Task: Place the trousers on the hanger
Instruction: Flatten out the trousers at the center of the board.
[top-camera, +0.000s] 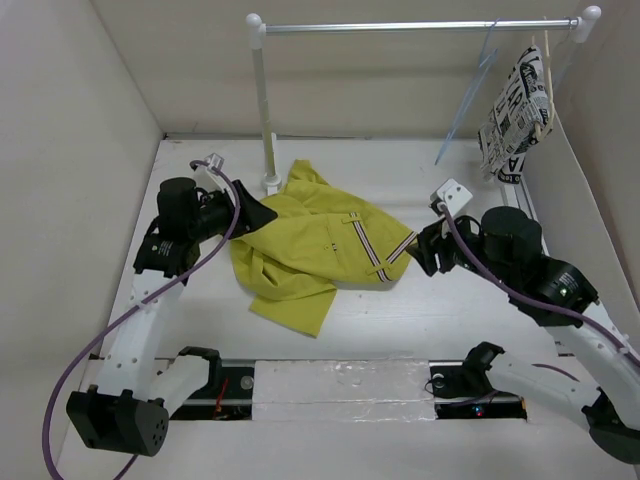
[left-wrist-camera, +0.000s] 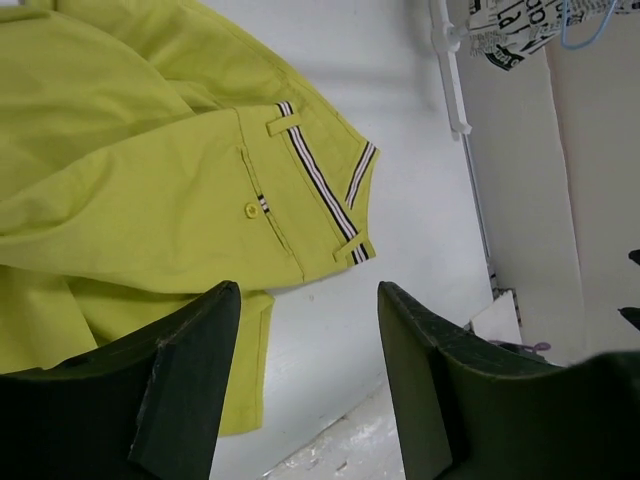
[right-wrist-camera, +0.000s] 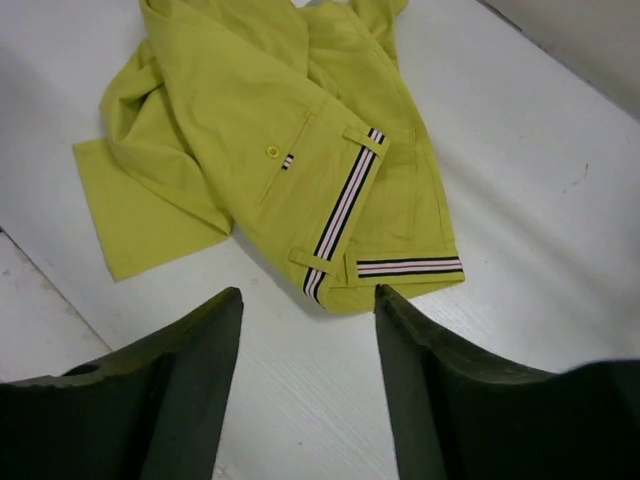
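Trousers (top-camera: 310, 250) rumpled between my jaws.
I see left jaws and right jaws parted, gripping nothing; fabric just ahead of each.

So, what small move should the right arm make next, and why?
Probably lower the right fingers onto the striped waistband just ahead and close. The trousers lie crumpled on the table, unheld; the fingers are open, and the hanger hangs on the rail.
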